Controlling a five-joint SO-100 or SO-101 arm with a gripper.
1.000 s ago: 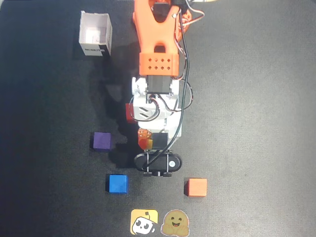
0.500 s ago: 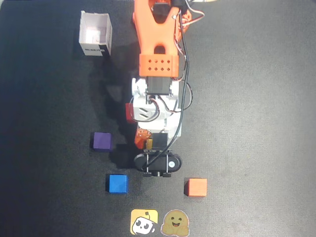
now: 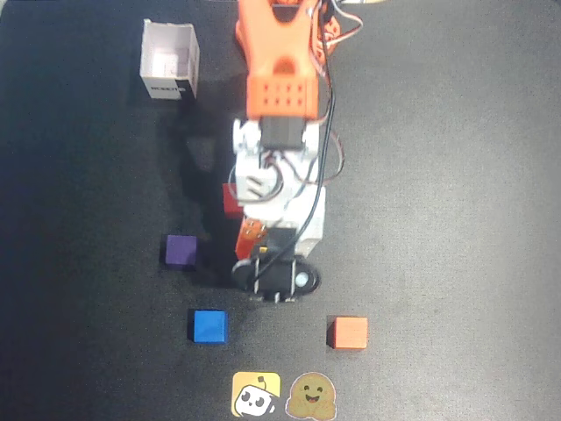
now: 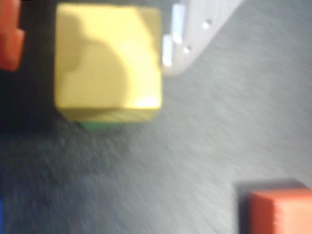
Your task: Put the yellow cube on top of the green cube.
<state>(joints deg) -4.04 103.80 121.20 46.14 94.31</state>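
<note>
The wrist view is blurred. In it the yellow cube (image 4: 107, 63) fills the upper left and rests on the green cube (image 4: 97, 126), of which only a thin strip shows under its lower edge. My gripper (image 4: 92, 48) is open around the yellow cube: the orange finger (image 4: 10, 44) stands apart from its left face across a dark gap, and the white finger (image 4: 178, 44) is close by its right face. From overhead, the arm and wrist camera (image 3: 276, 274) hide the green cube and most of the yellow one.
A purple cube (image 3: 181, 251), a blue cube (image 3: 209, 326) and an orange cube (image 3: 350, 332) lie around the gripper. A red cube (image 3: 230, 200) peeks out beside the arm. A white open box (image 3: 169, 60) stands at the upper left, two stickers (image 3: 255, 393) at the bottom edge.
The arm has swung slightly left and drawn back toward the top of the overhead view. The yellow patch seen between the fingers earlier is now mostly hidden under the wrist.
</note>
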